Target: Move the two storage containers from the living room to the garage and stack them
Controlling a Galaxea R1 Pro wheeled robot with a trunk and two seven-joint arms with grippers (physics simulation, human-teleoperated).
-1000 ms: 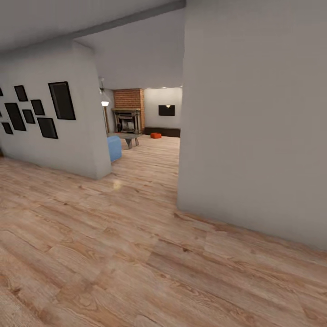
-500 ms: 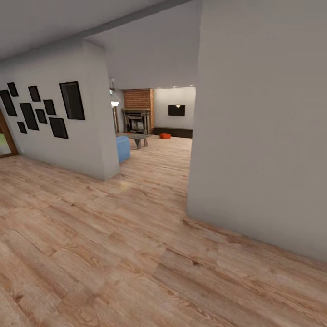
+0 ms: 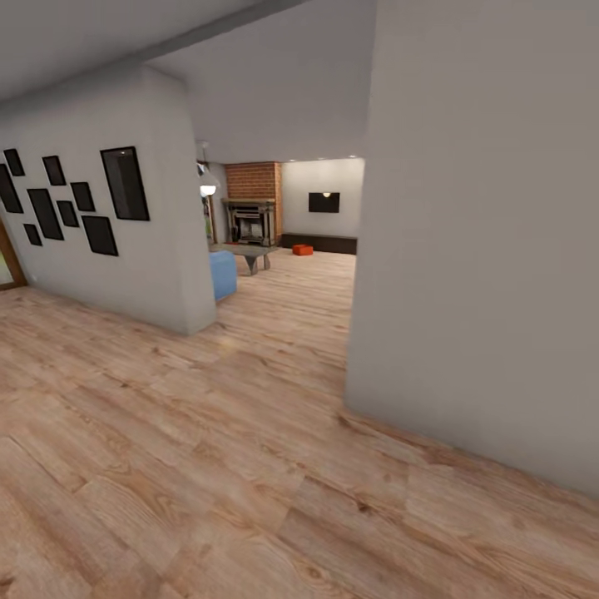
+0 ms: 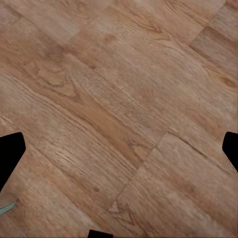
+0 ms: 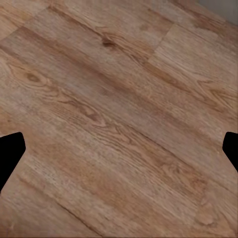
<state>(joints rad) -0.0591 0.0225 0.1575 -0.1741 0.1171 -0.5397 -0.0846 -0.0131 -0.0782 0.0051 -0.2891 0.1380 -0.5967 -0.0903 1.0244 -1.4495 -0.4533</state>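
Both the left gripper [image 4: 119, 148] and right gripper [image 5: 119, 148] point downward, fingers spread wide, holding nothing.

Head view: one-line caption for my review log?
Hallway view toward living room: orange container on wood floor beside dark cabinet.

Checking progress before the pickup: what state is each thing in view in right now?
storage container: on the wood floor far off in the living room, by the dark low cabinet; not held.
left gripper: jaws spread wide, nothing between them, over bare plank floor.
right gripper: jaws spread wide, empty, over plank floor.
lamp: lit.
fireplace: no fire visible.
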